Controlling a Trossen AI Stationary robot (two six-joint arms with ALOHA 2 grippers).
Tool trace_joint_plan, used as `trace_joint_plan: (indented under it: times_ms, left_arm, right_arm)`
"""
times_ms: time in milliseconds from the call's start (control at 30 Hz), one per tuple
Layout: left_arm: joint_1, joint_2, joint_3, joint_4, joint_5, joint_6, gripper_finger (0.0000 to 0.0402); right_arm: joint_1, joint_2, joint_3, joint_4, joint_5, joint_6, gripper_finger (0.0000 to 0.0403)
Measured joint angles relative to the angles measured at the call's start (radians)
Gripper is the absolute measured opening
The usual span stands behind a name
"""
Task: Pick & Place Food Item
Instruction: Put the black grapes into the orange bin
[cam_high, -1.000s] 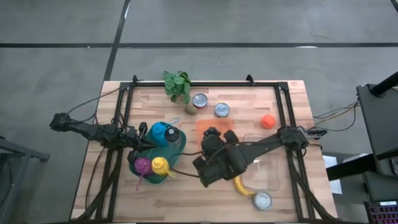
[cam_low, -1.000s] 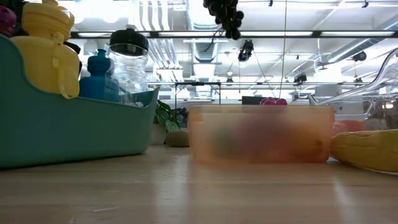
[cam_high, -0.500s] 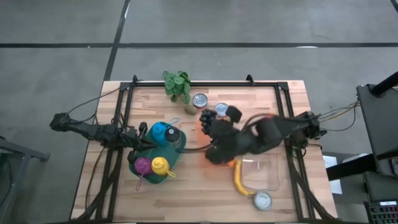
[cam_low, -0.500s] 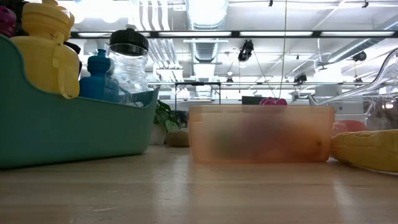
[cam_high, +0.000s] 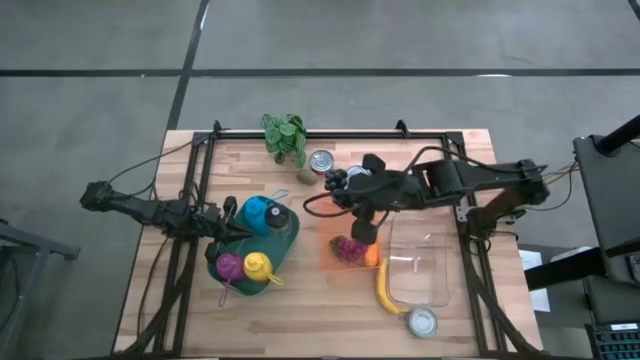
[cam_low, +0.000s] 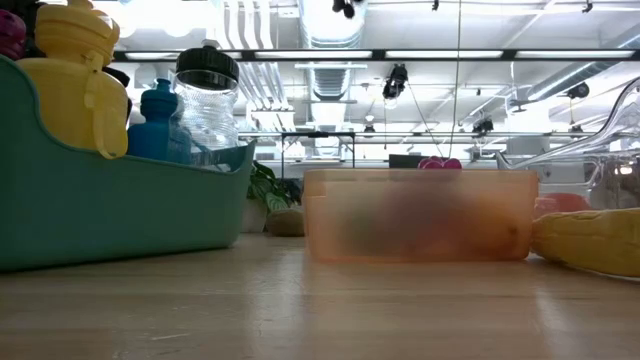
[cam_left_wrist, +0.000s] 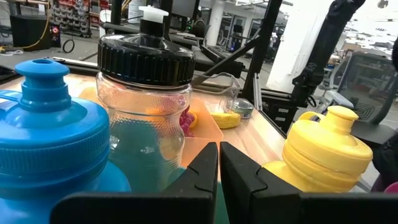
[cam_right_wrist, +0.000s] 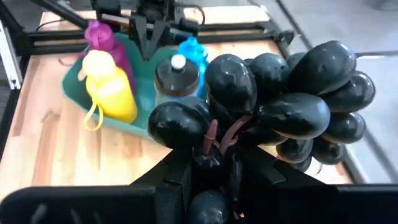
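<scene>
Your right gripper (cam_right_wrist: 214, 168) is clamped on the stem of a bunch of dark purple-black grapes (cam_right_wrist: 273, 106), and the bunch rests against the fingers in the right wrist view. From above, that gripper (cam_high: 345, 181) hangs over the middle of the light wooden table (cam_high: 300, 310), with the grapes (cam_high: 338, 179) at its tip, just at 4 o'clock from the open silver tin can (cam_high: 321, 161).

Directly at 6 o'clock from the gripper you will find the translucent orange plastic container (cam_high: 345, 245), with something magenta and something orange inside it. In the low view the same container (cam_low: 420, 215) sits flat on the table. At 3 o'clock from it stands a clear plastic tub (cam_high: 418, 268), and a yellow banana (cam_high: 388, 295) lies along that tub's 9 o'clock edge. A second silver can (cam_high: 422, 322) lies at the tub's 6 o'clock.

Your left gripper (cam_left_wrist: 219, 163) has its fingers pressed together, holding nothing. It waits at 9 o'clock on the table, over the teal plastic bin (cam_high: 285, 245), pointing at a clear jar with a black lid (cam_left_wrist: 146, 106), a blue bottle (cam_left_wrist: 46, 143) and a yellow bottle (cam_left_wrist: 326, 149). A small green potted plant (cam_high: 285, 136) stands at the table's 12 o'clock edge.
</scene>
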Motion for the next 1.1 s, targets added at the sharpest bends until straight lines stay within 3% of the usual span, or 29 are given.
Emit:
trace_joint_plan:
  times_ms: [200, 400, 800, 1100]
  left_arm:
    - [0.000, 0.000, 0.000, 0.000, 0.000, 0.000, 0.0022]
    - [0.000, 0.000, 0.000, 0.000, 0.000, 0.000, 0.0022]
    - [0.000, 0.000, 0.000, 0.000, 0.000, 0.000, 0.0022]
    - [0.000, 0.002, 0.000, 0.000, 0.000, 0.000, 0.0022]
  right_arm:
    - [-0.061, -0.145, -0.337, 0.260, -0.148, 0.047, 0.0086]
    - [-0.094, -0.198, -0.590, 0.374, -0.164, 0.145, 0.0086]
    - [-0.119, -0.187, -0.878, 0.598, -0.212, 0.369, 0.0086]
    - [-0.159, -0.161, -0.993, 0.781, -0.222, 0.473, 0.0098]
